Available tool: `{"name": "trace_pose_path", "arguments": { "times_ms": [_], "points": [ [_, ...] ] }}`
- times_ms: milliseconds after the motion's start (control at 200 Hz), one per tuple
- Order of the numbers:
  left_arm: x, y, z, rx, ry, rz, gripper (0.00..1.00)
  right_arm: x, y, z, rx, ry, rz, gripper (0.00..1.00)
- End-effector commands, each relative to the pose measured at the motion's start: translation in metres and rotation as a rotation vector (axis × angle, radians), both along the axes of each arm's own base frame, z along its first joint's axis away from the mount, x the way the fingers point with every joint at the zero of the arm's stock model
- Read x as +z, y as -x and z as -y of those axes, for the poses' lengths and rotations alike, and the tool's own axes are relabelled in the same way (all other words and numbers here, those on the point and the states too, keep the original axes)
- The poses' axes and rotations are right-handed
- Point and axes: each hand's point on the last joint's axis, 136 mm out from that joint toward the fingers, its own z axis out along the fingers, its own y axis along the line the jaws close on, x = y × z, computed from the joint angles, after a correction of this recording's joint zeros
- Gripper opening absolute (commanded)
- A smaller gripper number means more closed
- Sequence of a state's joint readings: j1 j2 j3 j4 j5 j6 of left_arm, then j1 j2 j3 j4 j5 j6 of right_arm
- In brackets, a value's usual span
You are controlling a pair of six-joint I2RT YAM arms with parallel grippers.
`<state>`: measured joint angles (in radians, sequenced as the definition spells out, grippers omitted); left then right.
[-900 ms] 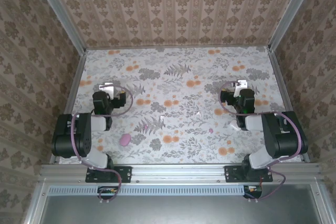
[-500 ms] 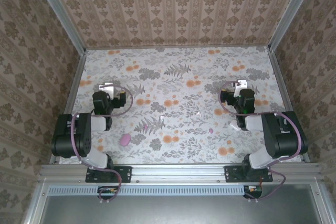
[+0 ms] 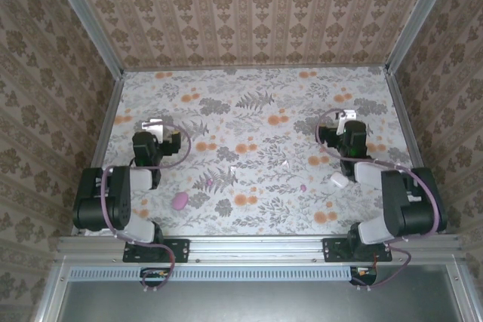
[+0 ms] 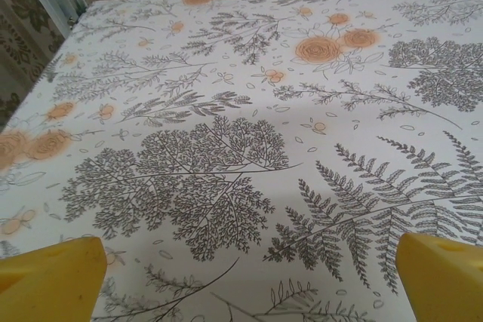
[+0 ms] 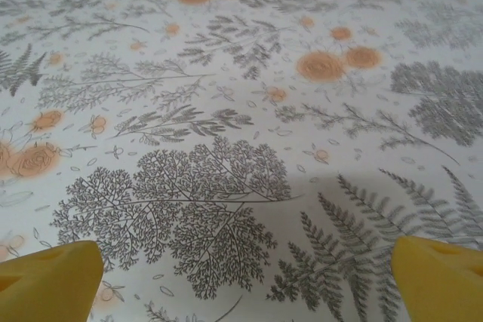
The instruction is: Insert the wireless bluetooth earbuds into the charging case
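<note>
In the top view a pink pebble-like charging case [image 3: 179, 200] lies near the left arm's base. A white case [image 3: 339, 180] lies beside the right arm. Between them are tiny earbuds: a pink one [image 3: 303, 186] and two white ones [image 3: 233, 167] [image 3: 285, 164]. My left gripper [image 3: 153, 124] points away from the pink case, toward the far left. My right gripper [image 3: 346, 119] sits beyond the white case. In the wrist views the left gripper [image 4: 249, 277] and the right gripper [image 5: 249, 277] are open over bare floral cloth, yellow fingertips [image 4: 53, 277] [image 5: 441, 277] at the corners.
The floral cloth table [image 3: 256, 107] is walled by patterned panels on three sides, with metal corner posts [image 3: 87, 20]. A metal rail [image 3: 256, 246] runs along the near edge. A tiny pinkish speck [image 3: 207, 184] lies by a fern print, right of the pink case.
The right arm has shifted slightly toward the right wall, uncovering more of the white case. The left arm has barely moved.
</note>
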<state>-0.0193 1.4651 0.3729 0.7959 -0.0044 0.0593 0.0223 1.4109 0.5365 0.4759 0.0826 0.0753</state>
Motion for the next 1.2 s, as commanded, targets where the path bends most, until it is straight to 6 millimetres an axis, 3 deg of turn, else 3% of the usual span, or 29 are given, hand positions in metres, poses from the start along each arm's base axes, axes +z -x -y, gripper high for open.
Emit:
{"name": "trace_pose_path", "arguments": {
  "times_ms": [0, 90, 170, 225, 305, 395, 500, 645, 780, 935, 1195],
  "points": [
    [0.031, 0.005, -0.009, 0.071, 0.021, 0.031, 1.00, 0.024, 0.026, 0.023, -0.217, -0.080, -0.184, 1.00],
    [0.050, 0.007, -0.017, 0.132, 0.042, 0.034, 1.00, 0.042, 0.056, 0.031, -0.369, -0.197, -0.268, 1.00],
    [0.072, 0.007, -0.021, 0.185, 0.151, 0.064, 1.00, 0.052, 0.076, 0.016, -0.388, -0.381, -0.291, 1.00],
    [0.080, 0.007, -0.023, 0.225, 0.247, 0.052, 1.00, 0.051, 0.092, 0.004, -0.382, -0.496, -0.308, 1.00],
    [0.085, 0.007, -0.018, 0.236, 0.396, 0.034, 1.00, 0.042, 0.120, 0.003, -0.443, -0.590, -0.340, 1.00],
    [0.080, 0.006, 0.007, 0.140, 0.479, 0.047, 1.00, 0.030, 0.158, 0.016, -0.572, -0.583, -0.380, 1.00],
    [0.071, 0.003, 0.049, 0.013, 0.463, -0.069, 1.00, 0.017, 0.192, 0.027, -0.659, -0.524, -0.457, 1.00],
    [0.066, 0.001, 0.113, -0.191, 0.442, -0.174, 1.00, -0.002, 0.220, 0.019, -0.691, -0.574, -0.561, 1.00],
    [0.066, 0.002, 0.145, -0.261, 0.419, -0.185, 1.00, -0.030, 0.234, 0.005, -0.712, -0.669, -0.636, 1.00],
    [0.070, 0.003, 0.148, -0.266, 0.415, -0.180, 1.00, -0.050, 0.238, 0.001, -0.735, -0.725, -0.687, 1.00],
    [0.086, 0.011, 0.141, -0.276, 0.368, -0.135, 1.00, -0.043, 0.178, -0.034, -0.402, -0.854, -0.645, 0.97]
  ]
}}
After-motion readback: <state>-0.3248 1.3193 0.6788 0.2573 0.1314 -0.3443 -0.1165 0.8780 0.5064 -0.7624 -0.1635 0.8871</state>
